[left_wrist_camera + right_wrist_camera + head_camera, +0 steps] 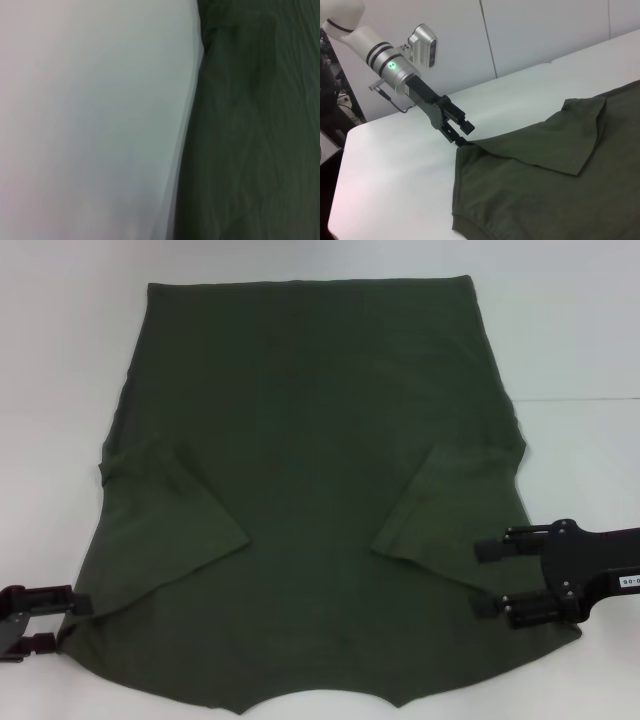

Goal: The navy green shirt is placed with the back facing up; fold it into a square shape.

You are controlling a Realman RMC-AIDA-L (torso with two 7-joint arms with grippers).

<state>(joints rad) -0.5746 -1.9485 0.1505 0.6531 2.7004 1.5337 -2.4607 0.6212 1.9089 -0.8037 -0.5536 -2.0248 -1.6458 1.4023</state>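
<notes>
Nearest the head camera, the collar edge of the navy green shirt (320, 540) is cut off by the lower border of the view, and the hem lies at the far side. The garment is spread flat on a white table (60, 360), with both short sleeves folded inward onto the body as two triangular flaps. Slight wrinkles are seen along its side edges.

At the shirt's near left corner, the left gripper (72, 606) is positioned low at the cloth edge. In the right wrist view, the left gripper (462, 136) is shown with its fingers (468, 128) spread wide, the lower tip meeting the shirt's shoulder corner; no cloth is pinched. Only table and shirt edge are shown in the left wrist view.

Over the shirt's near right part, the right gripper (488, 578) is held with its fingers (488, 550) spread wide, pointing inward, and nothing is clasped between them.

A white wall panel (545, 30) is seen behind the table.
</notes>
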